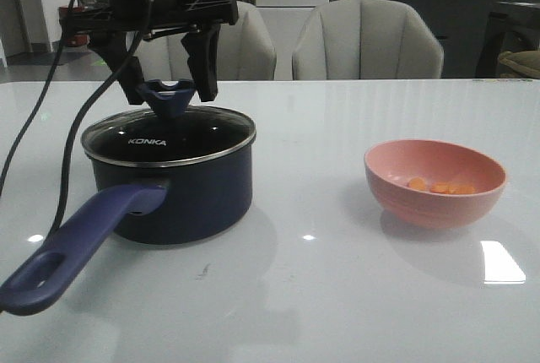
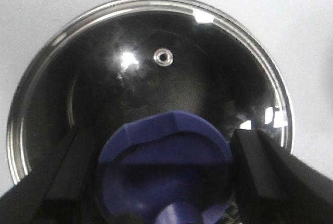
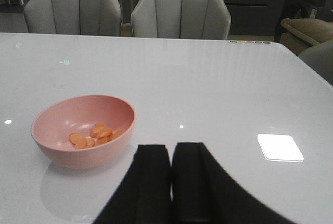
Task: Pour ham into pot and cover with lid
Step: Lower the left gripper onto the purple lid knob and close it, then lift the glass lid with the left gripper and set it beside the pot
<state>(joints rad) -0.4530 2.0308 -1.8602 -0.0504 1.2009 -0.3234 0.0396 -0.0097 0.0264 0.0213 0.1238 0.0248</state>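
Observation:
The clear glass lid [image 1: 169, 137] sits on the dark navy pot [image 1: 190, 198], whose purple-blue handle [image 1: 80, 241] points toward the front left. My left gripper [image 1: 171, 93] is closed on the lid's blue knob [image 1: 167, 99]. In the left wrist view the knob [image 2: 166, 151] lies between the fingers of the gripper [image 2: 161, 135] above the lid [image 2: 156, 57]. The ham [image 1: 439, 186] lies in the pink bowl [image 1: 434, 211] at the right. My right gripper [image 3: 171, 153] is shut and empty, near the bowl [image 3: 83, 156] with the ham [image 3: 93, 135].
Two grey chairs [image 1: 367, 38] stand behind the table's far edge. A black cable [image 1: 34, 127] hangs from the left arm down to the table at the left. A bright light reflection [image 1: 502, 262] lies on the white table by the bowl.

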